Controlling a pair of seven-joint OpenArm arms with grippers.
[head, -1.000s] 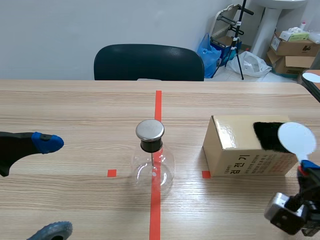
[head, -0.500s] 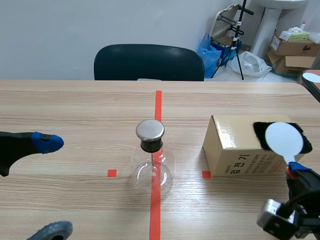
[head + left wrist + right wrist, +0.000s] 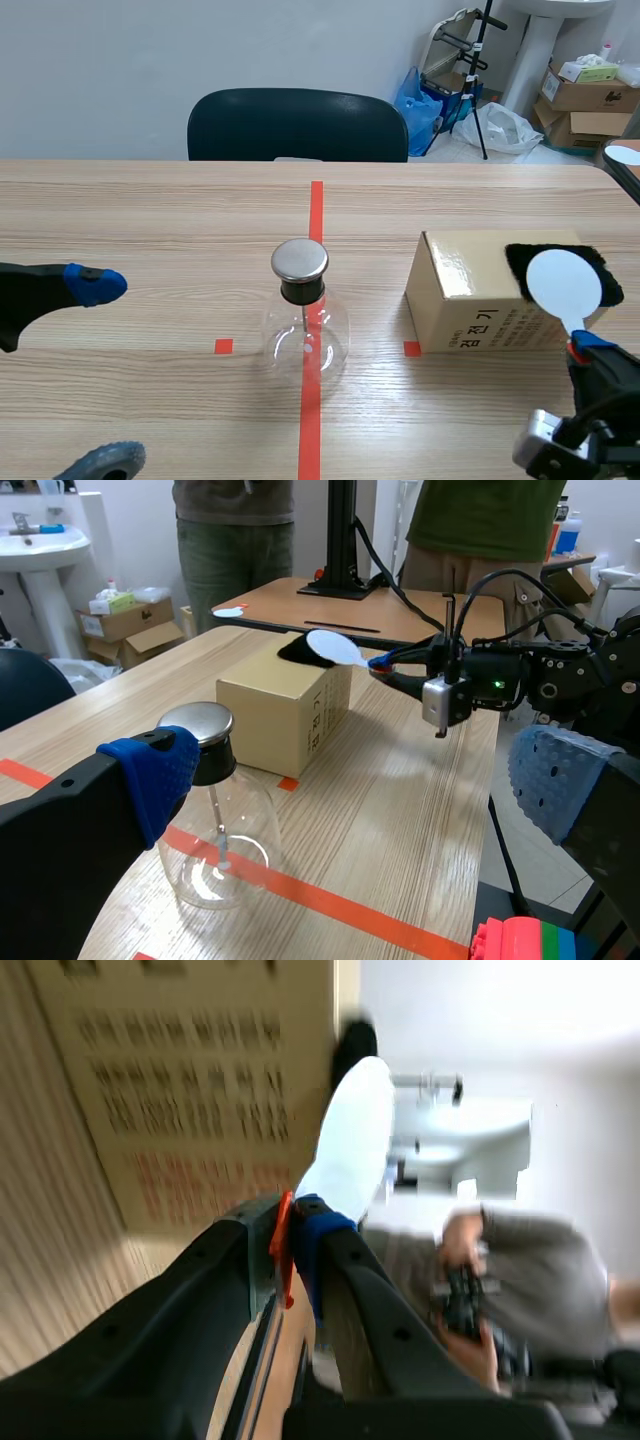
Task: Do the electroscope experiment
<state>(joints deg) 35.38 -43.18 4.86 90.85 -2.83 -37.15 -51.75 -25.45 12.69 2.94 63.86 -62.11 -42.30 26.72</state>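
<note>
The electroscope, a clear glass flask [image 3: 303, 340] with a round metal cap [image 3: 300, 259], stands on the red tape line at mid table. To its right sits a tan cardboard box [image 3: 470, 300] with a black cloth [image 3: 520, 262] on top. My right gripper [image 3: 587, 345] is shut on the stem of a white round paddle [image 3: 565, 283], whose disc is held up against the black cloth. The paddle [image 3: 351, 1140] rises ahead of the right gripper [image 3: 296, 1222], beside the box [image 3: 180, 1080]. My left gripper [image 3: 100, 372] stays open at the left, apart from the flask [image 3: 215, 825].
A dark chair [image 3: 298, 125] stands behind the table's far edge. Cardboard boxes [image 3: 585, 100] and bags lie on the floor at the back right. People stand by a second table [image 3: 380, 605] beyond the box. A coloured block [image 3: 520, 940] lies beyond the table's near edge.
My right gripper has moved left and a little nearer with the paddle, sliding the white disc leftward over the black cloth. The left arm and the flask have not moved.
</note>
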